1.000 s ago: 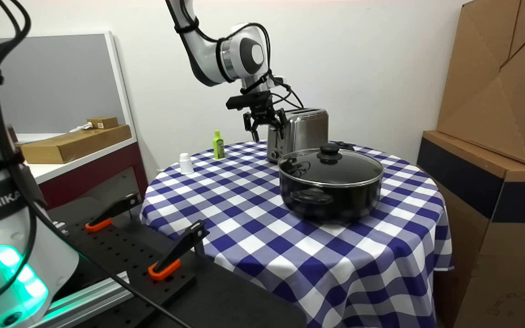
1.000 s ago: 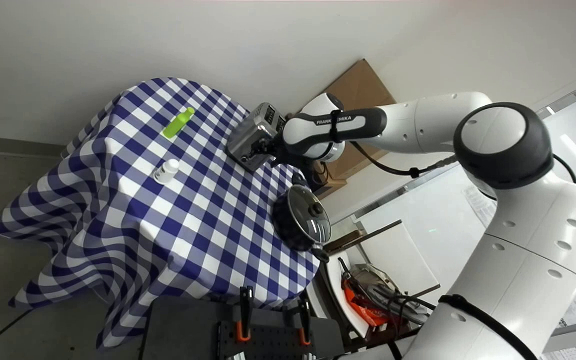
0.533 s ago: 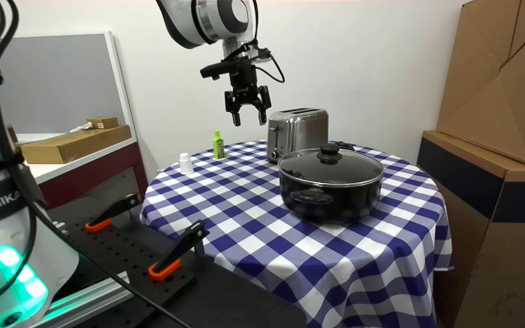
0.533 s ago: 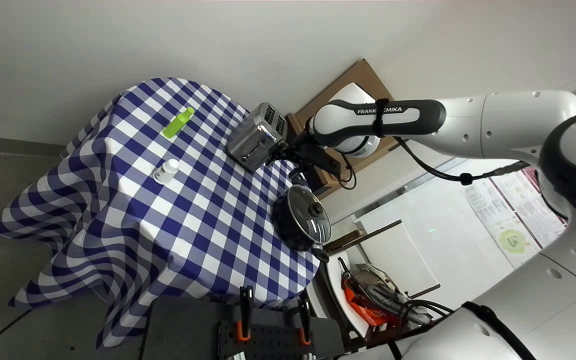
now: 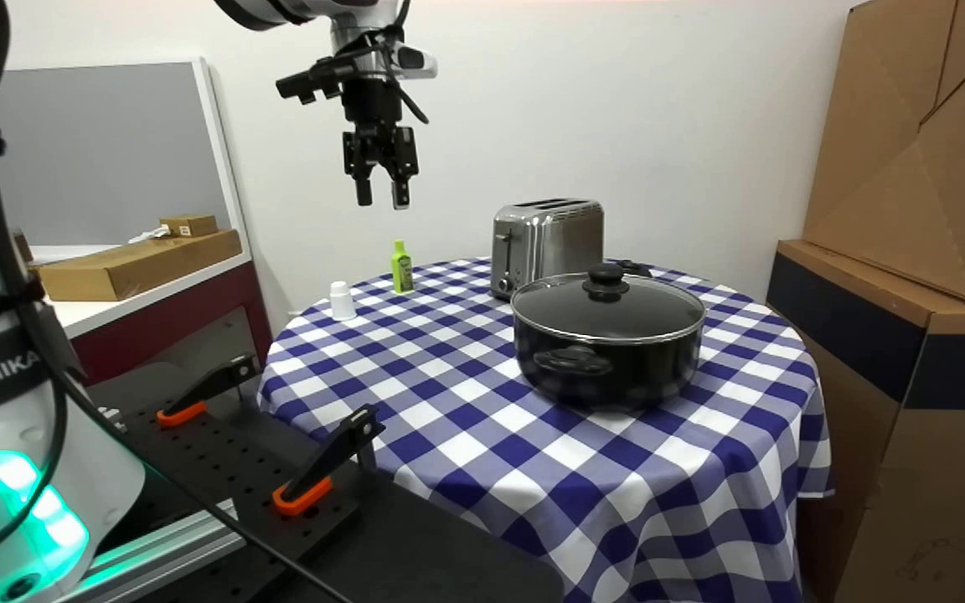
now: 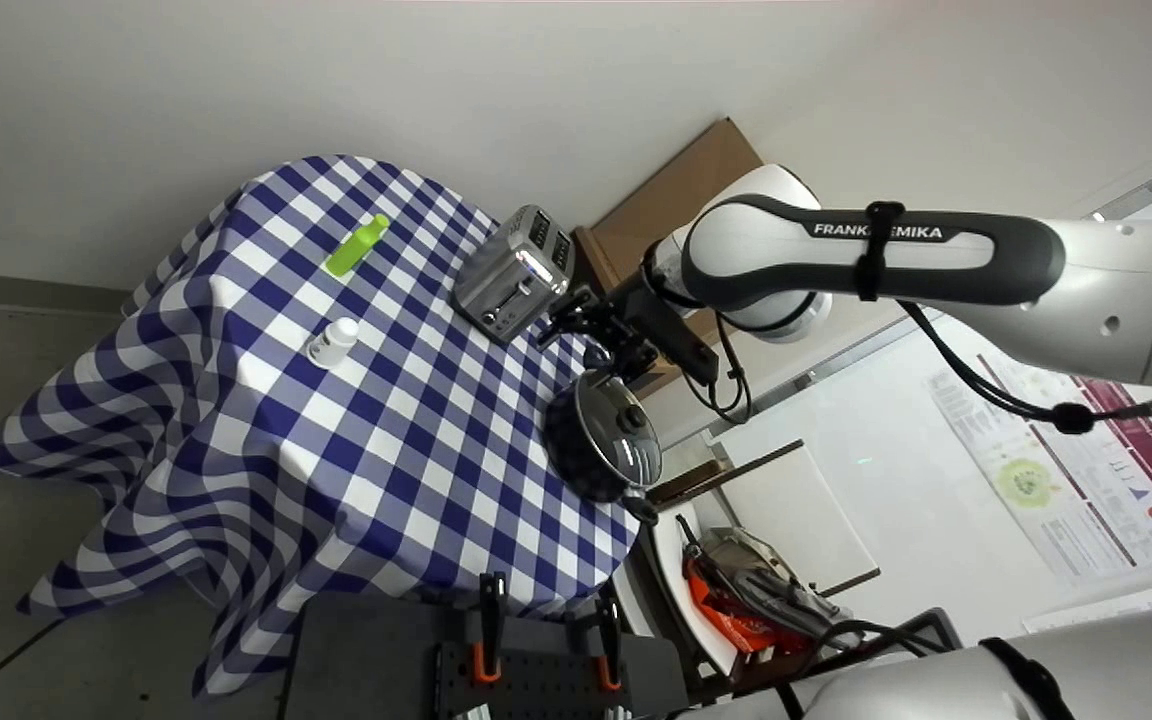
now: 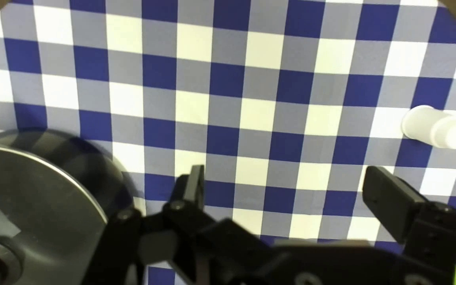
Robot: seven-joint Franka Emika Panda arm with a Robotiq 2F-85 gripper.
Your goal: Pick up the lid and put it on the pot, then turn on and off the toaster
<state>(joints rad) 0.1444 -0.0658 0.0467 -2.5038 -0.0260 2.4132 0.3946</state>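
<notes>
My gripper (image 5: 382, 197) spread wide, holding nothing; toaster (image 5: 562, 243), probably next, lies lower, apart from it, off on same side as lidded pot (image 5: 608, 368)

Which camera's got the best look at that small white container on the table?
The wrist view: the white container appears whole and largest there, seen from above. Both exterior views also show it whole, standing upright, but smaller.

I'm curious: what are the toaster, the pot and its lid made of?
Toaster: shiny silver metal, probably steel, judging by its bright, streaky reflections.
Pot: glossy black, mirroring the tablecloth; perhaps coated metal, though I can't be sure.
Lid: smooth, glinting, seemingly see-through, so probably glass, with a silvery, metallic rim.
</notes>
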